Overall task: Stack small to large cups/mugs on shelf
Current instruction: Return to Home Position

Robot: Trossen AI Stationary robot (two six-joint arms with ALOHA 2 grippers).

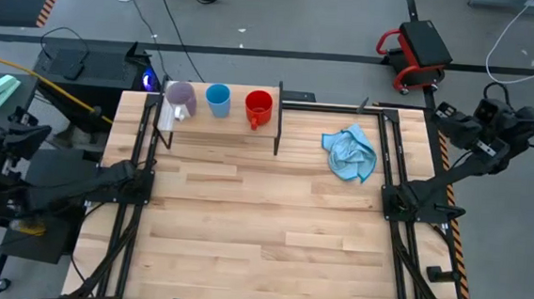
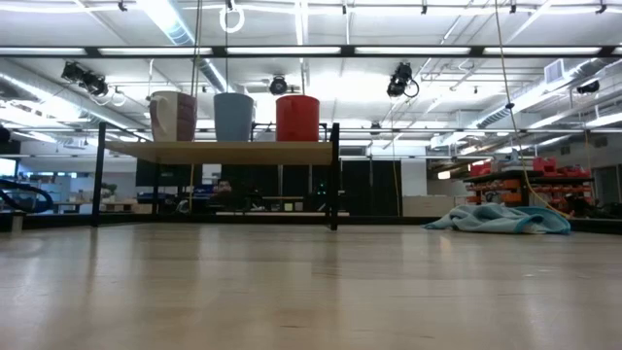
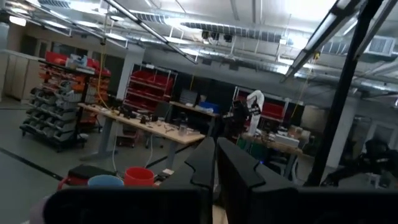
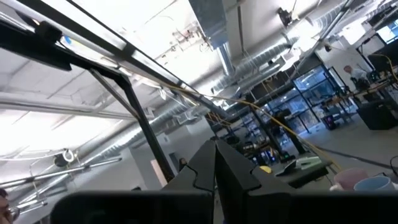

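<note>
Two hands [image 3: 216, 143] [image 4: 215, 143] beside table [image 1: 261, 234], apparently closed.

Bright overhead strip lights [image 2: 447, 50], glare.

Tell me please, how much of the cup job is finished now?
Done: the purple mug, blue cup and red mug stand in a row on the shelf, not nested. In hand: nothing; the left gripper and right gripper are shut and empty, out beyond the sides of the table. Left: seemingly only parking the arms.
</note>
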